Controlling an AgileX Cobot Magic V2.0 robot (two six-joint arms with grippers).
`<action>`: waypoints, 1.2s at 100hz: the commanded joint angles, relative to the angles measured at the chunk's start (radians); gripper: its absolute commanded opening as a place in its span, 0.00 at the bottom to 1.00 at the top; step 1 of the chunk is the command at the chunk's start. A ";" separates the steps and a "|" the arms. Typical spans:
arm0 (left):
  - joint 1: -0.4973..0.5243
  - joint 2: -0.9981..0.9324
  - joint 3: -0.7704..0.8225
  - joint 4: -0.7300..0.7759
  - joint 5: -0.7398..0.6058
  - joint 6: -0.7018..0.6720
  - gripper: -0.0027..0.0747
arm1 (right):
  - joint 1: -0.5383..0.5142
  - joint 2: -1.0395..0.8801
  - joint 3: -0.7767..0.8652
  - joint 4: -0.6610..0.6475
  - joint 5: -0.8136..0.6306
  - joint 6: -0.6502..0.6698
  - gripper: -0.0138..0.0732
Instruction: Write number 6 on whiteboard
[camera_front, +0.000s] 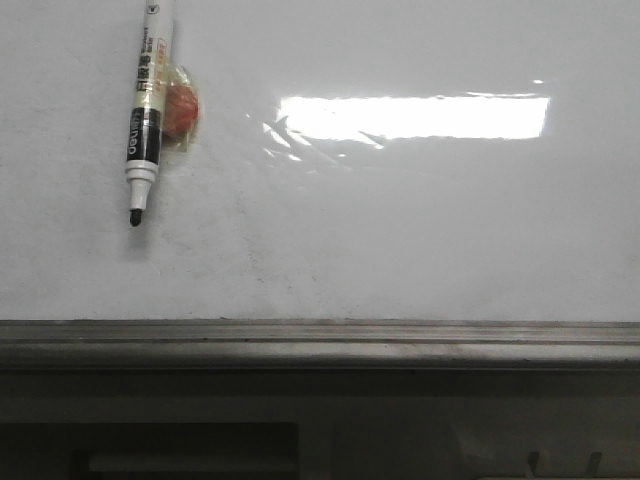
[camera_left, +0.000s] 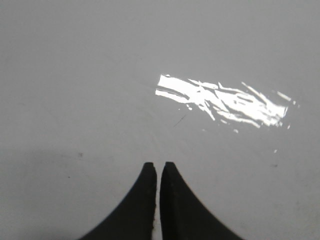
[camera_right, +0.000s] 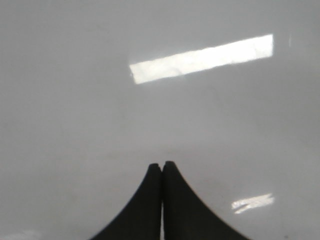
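On the far left of the front view, a marker (camera_front: 146, 110) lies against the whiteboard (camera_front: 420, 230), its white barrel running down to a black band and a dark uncapped tip that points downward and touches the board surface. Just beside the barrel, on its right, sits a small reddish round thing (camera_front: 183, 110) wrapped in clear tape or film; what it is cannot be told. Further right, a bright rectangular light reflection (camera_front: 415, 117) stretches across the glossy board, with wrinkled glints at its left end. Faint grey smudges mark the surface below it. No drawn 6 shows on the board in any view; the number is not yet written. Along the lower edge runs a grey metal rail (camera_front: 320, 335), with dark structure beneath it.

Neither arm appears in the front view. Seen from the left wrist, the left gripper (camera_left: 156, 166) faces bare board, its 2 black fingers (camera_left: 145, 200) nearly together with only a thin sliver of gap between them, holding nothing. Seen from the right wrist, the right gripper (camera_right: 161, 165) also faces bare board, its fingers (camera_right: 175, 205) pressed together with nothing between them.
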 joint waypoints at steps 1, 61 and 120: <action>-0.002 -0.032 0.046 -0.188 -0.087 -0.009 0.01 | -0.007 -0.017 0.021 0.153 -0.087 -0.002 0.08; -0.005 0.358 -0.474 -0.035 0.498 0.147 0.01 | -0.007 0.431 -0.455 0.052 0.399 -0.004 0.11; -0.252 0.711 -0.497 -0.704 0.455 0.722 0.72 | -0.007 0.480 -0.490 0.073 0.457 -0.054 0.70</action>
